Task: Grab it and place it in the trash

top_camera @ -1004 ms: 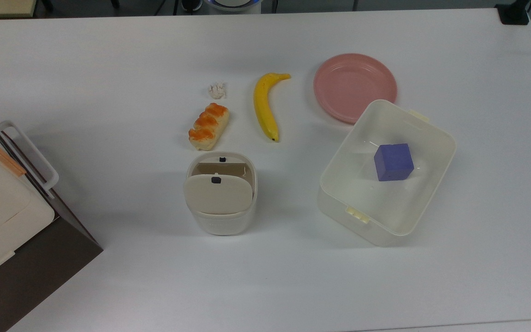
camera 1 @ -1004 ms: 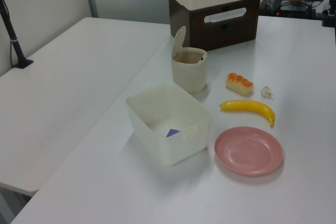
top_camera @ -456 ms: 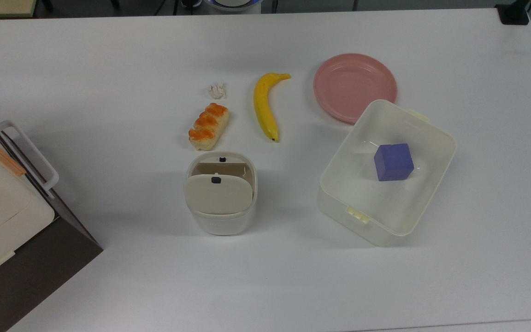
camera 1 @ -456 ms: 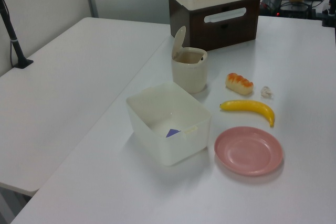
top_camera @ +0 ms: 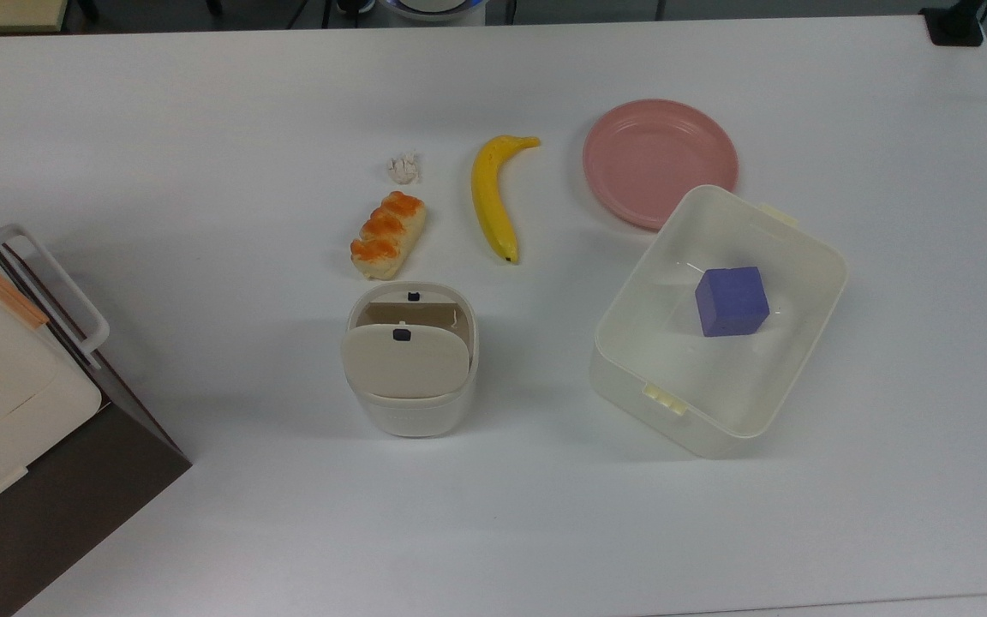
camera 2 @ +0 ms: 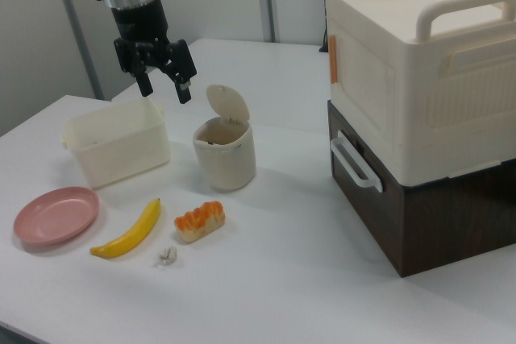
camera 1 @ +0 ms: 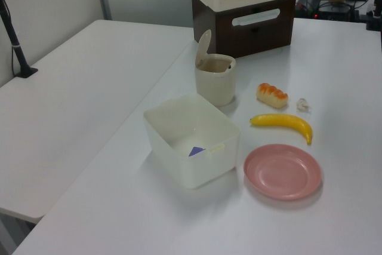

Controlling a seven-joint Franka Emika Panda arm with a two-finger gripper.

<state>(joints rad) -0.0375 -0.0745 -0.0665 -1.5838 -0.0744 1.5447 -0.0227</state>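
Note:
The tiny crumpled white paper wad (top_camera: 403,169) lies on the white table just beyond the bread roll, also seen at the left view's right (camera 1: 303,105) and near the front in the right view (camera 2: 167,257). The trash (top_camera: 410,360) is a small white bin with its beige swing lid tilted up, standing on the other side of the roll (camera 1: 215,79) (camera 2: 225,151). In the right view my gripper (camera 2: 166,93) hangs open and empty high above the table, up and to the left of the trash, far from the wad.
An orange-topped bread roll (top_camera: 387,234), a banana (top_camera: 492,197) and a pink plate (top_camera: 659,158) lie in a row with the wad. A translucent tub (top_camera: 673,368) holds a purple cube (top_camera: 732,301). A cream box on a brown drawer unit (camera 2: 419,102) stands at the right view's right.

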